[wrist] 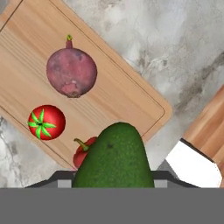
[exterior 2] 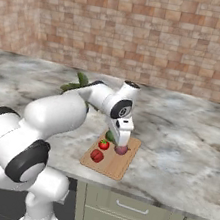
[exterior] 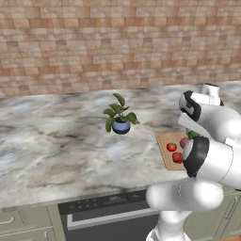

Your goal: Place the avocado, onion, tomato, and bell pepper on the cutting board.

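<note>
My gripper (wrist: pixel 112 180) is shut on the dark green avocado (wrist: pixel 114 156), which looms large at the bottom of the hand view, above the near edge of the tan cutting board (wrist: pixel 26 57). On the board lie the purplish onion (wrist: pixel 71 72), the green-capped tomato (wrist: pixel 46 122) and the red bell pepper (wrist: pixel 84 151), partly hidden behind the avocado. From the right base view the gripper (exterior 2: pixel 121 140) hangs over the board (exterior 2: pixel 117 166) just above the onion (exterior 2: pixel 121 150), with the tomato (exterior 2: pixel 104 144) and pepper (exterior 2: pixel 97 155) to its left.
A potted plant (exterior: pixel 120 116) stands on the marble counter (exterior: pixel 56 141) left of the board. The wooden floor and a white part (wrist: pixel 194 162) of my base show beyond the counter edge. The stove front (exterior: pixel 108 209) sits below the counter edge.
</note>
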Available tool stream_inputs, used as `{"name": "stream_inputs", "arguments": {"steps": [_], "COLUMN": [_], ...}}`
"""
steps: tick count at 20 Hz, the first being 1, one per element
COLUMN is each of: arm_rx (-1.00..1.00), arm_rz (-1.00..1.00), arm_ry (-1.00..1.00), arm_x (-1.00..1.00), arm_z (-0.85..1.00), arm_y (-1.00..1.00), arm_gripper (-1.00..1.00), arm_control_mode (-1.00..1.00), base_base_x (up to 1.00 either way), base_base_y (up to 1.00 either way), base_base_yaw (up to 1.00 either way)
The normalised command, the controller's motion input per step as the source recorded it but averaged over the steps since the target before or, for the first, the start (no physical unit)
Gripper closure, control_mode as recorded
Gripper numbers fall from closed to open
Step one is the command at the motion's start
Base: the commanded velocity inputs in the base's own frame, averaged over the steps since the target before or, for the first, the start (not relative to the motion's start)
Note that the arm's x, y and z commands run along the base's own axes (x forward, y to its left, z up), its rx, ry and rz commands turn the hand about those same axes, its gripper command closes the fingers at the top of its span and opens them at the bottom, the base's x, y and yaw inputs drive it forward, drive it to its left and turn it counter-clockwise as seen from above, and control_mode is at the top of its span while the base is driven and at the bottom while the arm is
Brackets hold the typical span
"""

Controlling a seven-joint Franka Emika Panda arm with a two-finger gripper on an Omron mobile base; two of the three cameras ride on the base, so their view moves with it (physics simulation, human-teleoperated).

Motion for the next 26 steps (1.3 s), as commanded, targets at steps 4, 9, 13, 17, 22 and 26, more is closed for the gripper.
{"name": "stream_inputs", "arguments": {"steps": [4,9,13,17,22,26], "arm_rx": [0.0,0.0,0.0,0.0,0.0,0.0], "arm_rz": [0.0,0.0,0.0,0.0,0.0,0.0], "arm_ry": [0.0,0.0,0.0,0.0,0.0,0.0], "arm_x": [0.01,0.07,0.01,0.03,0.0,0.03], "arm_z": [-0.18,-0.17,-0.34,-0.39,-0.4,-0.18], "arm_y": [-0.38,-0.31,-0.05,0.0,0.02,0.0], "arm_gripper": [1.0,1.0,1.0,1.0,1.0,1.0], "arm_control_mode": [-1.0,-1.0,-1.0,-1.0,-1.0,-1.0], "base_base_x": [0.0,0.0,0.0,0.0,0.0,0.0], "base_base_y": [0.0,0.0,0.0,0.0,0.0,0.0], "base_base_yaw": [0.0,0.0,0.0,0.0,0.0,0.0]}}
